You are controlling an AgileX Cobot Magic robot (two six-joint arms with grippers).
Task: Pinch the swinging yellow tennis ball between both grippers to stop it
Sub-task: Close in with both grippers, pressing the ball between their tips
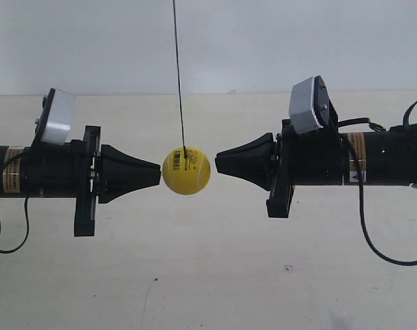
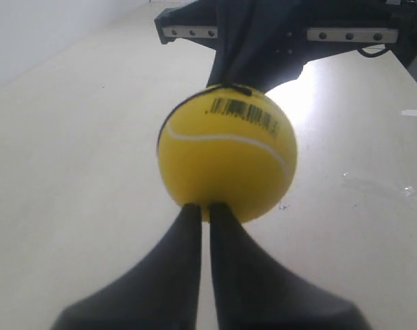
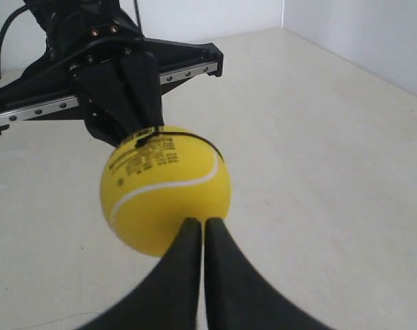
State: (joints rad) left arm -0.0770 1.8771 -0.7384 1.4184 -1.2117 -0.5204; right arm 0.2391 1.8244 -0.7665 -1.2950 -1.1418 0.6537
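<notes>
The yellow tennis ball [image 1: 186, 172] hangs on a thin black string [image 1: 178, 75] above the table, between the two arm ends. My left gripper [image 1: 158, 175] is on the arm at the exterior view's left, and its cone tip nearly reaches the ball's side. My right gripper [image 1: 217, 163] points in from the other side, with a narrow gap to the ball. In the left wrist view the ball [image 2: 225, 159] sits just past the shut left gripper [image 2: 203, 206]. In the right wrist view the ball [image 3: 165, 189] sits just past the shut right gripper [image 3: 203, 221]. Neither has anything between its fingers.
A pale tabletop [image 1: 208, 275] lies under the arms, with a white wall [image 1: 297, 41] behind. Black cables [image 1: 373, 240] loop down from both arms. Each wrist view shows the opposite arm's black plate [image 2: 345, 33] behind the ball.
</notes>
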